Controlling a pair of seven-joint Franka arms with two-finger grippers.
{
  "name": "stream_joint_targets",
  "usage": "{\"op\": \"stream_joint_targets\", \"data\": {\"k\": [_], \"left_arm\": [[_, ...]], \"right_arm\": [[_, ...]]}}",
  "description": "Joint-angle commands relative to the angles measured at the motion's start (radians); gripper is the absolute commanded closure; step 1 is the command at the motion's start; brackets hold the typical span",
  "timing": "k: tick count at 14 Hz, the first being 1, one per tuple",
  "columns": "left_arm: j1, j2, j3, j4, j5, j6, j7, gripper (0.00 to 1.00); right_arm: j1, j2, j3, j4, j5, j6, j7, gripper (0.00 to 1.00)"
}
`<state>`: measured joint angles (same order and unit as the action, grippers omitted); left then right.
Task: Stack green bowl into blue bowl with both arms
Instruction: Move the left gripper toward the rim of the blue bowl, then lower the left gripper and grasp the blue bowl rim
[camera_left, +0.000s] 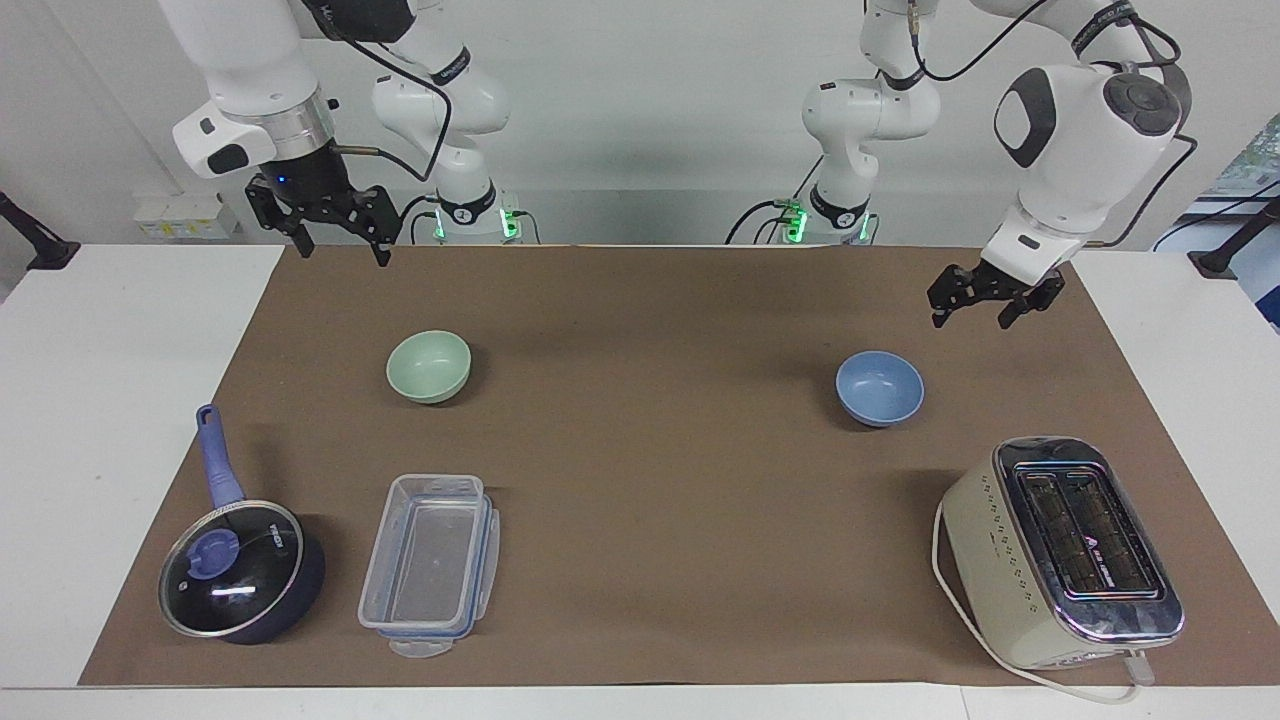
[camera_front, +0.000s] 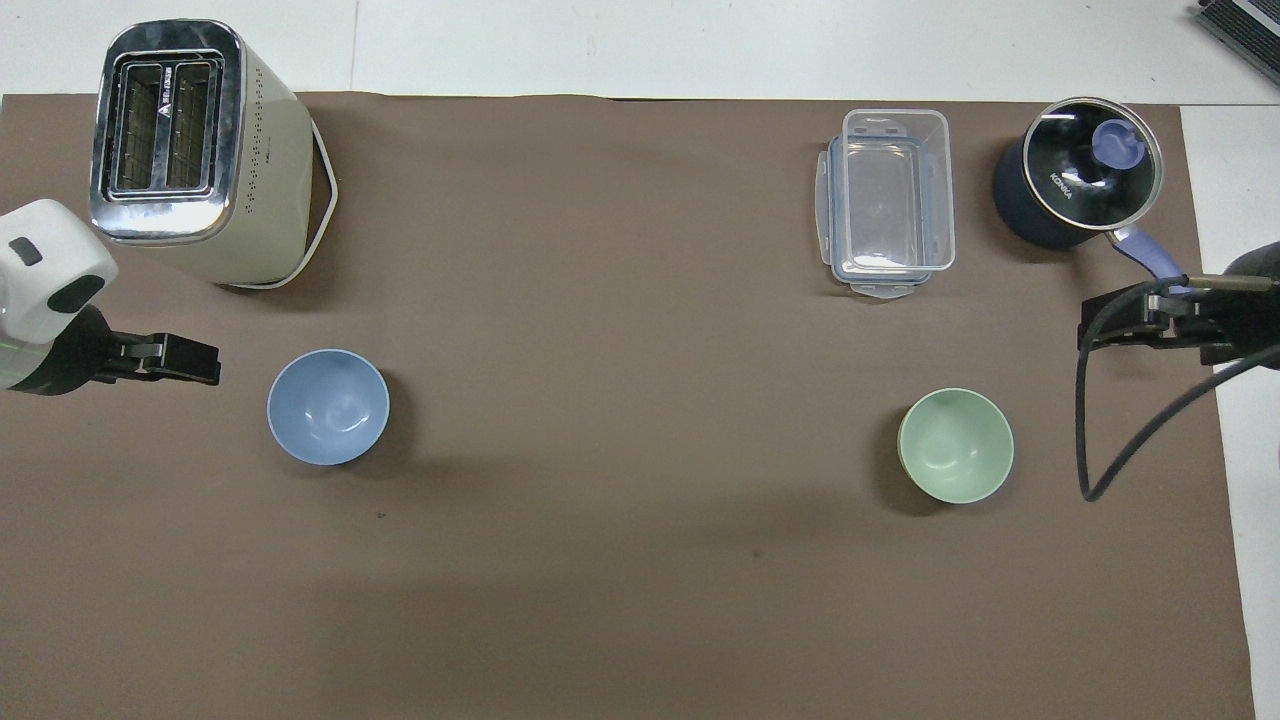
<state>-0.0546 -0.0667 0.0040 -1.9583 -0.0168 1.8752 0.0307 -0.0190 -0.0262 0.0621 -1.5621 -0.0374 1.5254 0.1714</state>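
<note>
The right gripper (camera_left: 338, 240) hangs in the air over the brown mat, at the right arm's end of the table, fingers spread wide and holding nothing. The left gripper (camera_left: 985, 305) hangs well above the mat at the left arm's end, fingers likewise parted and empty.

On the mat sit the two bowls, well apart and both upright: the green bowl (camera_left: 429, 365) toward the right arm's end, the blue bowl (camera_left: 880, 386) toward the left arm's end.

Along the table edge farthest from the robots stand a lidded pot (camera_left: 240, 570), a clear container (camera_left: 432, 563) (open, nothing in it) and a toaster (camera_left: 1060, 552).
</note>
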Motion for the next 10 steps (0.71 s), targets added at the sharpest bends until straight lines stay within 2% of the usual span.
{"op": "stream_joint_targets", "data": {"k": [1, 6, 10], "left_arm": [[0.001, 0.008, -0.001, -0.068, -0.014, 0.093, -0.032, 0.00], [-0.013, 0.094, -0.002, -0.116, -0.014, 0.208, -0.126, 0.00], [-0.042, 0.108, -0.002, -0.185, -0.017, 0.318, -0.170, 0.00]], "right_arm": [[-0.007, -0.024, 0.004, -0.027, -0.006, -0.007, -0.021, 0.00], [-0.007, -0.024, 0.004, -0.027, -0.006, -0.007, -0.018, 0.00], [-0.007, -0.026, 0.004, -0.027, -0.004, -0.007, -0.016, 0.00]]}}
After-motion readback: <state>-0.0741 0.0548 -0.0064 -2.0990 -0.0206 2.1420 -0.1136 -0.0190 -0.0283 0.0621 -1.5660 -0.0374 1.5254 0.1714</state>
